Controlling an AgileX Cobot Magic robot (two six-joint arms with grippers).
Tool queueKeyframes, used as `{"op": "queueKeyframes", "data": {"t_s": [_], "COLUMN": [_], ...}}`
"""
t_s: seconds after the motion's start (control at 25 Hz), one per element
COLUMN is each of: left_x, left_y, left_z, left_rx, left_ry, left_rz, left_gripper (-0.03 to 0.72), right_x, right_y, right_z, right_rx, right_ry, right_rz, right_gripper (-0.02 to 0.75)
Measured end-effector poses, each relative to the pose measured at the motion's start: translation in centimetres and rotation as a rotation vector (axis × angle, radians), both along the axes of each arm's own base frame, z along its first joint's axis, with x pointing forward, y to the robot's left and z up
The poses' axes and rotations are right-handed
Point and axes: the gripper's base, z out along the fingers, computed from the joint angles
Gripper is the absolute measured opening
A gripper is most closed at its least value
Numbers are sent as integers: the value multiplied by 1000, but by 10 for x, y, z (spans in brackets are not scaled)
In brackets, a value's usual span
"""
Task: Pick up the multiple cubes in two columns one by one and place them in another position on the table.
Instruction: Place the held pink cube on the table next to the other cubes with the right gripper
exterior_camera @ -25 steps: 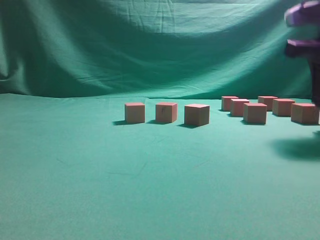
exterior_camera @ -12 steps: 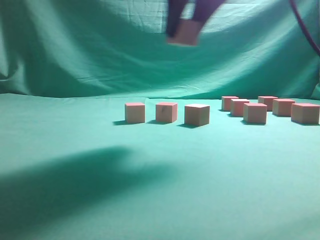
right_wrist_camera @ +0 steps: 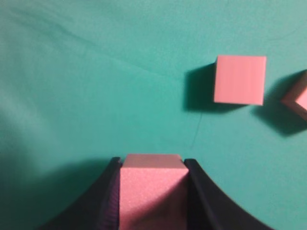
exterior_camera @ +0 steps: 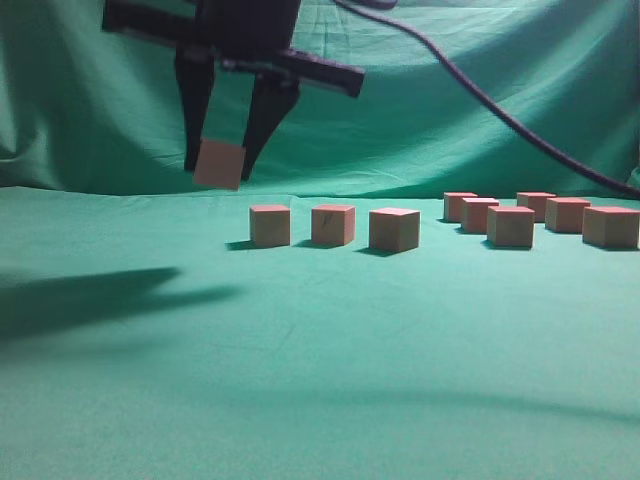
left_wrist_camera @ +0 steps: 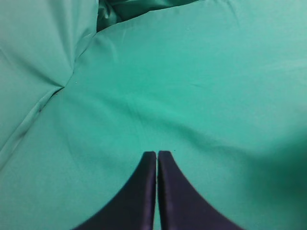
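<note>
My right gripper (exterior_camera: 219, 170) has reached across to the left and hangs above the table (exterior_camera: 320, 380), shut on one pinkish cube (exterior_camera: 219, 163). That held cube (right_wrist_camera: 152, 191) fills the gap between the fingers in the right wrist view. It hangs just left of, and higher than, a row of three cubes (exterior_camera: 332, 224). The nearest of that row (right_wrist_camera: 239, 79) lies ahead to the right below the gripper. Several more cubes (exterior_camera: 510, 226) stand in two columns at the right. My left gripper (left_wrist_camera: 157, 154) is shut and empty over bare green cloth.
The right arm's black cable (exterior_camera: 500, 110) runs from the gripper down to the right edge, above the columns. Green cloth drapes up as a backdrop (exterior_camera: 420, 90). The arm's shadow (exterior_camera: 90, 295) lies on the cloth at the left.
The right gripper has swept from the right edge across to the left, carrying the cube, and come lower. Its shadow moved left. The cubes on the table have not moved.
</note>
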Motion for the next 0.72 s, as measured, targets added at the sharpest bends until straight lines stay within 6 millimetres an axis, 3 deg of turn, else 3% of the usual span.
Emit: {"op": "queueKeyframes", "data": {"t_s": [0.32, 0.72], "left_x": [0, 0], "left_y": [0, 0], "left_z": [0, 0], "left_rx": [0, 0], "left_ry": [0, 0], "left_rz": [0, 0], "left_gripper": [0, 0], "right_x": [10, 18], "right_y": [9, 9], "right_z": [-29, -41], "right_rx": [-30, -55], "right_ry": [44, -13], "right_rz": [-50, -57], "right_gripper": [257, 257]}}
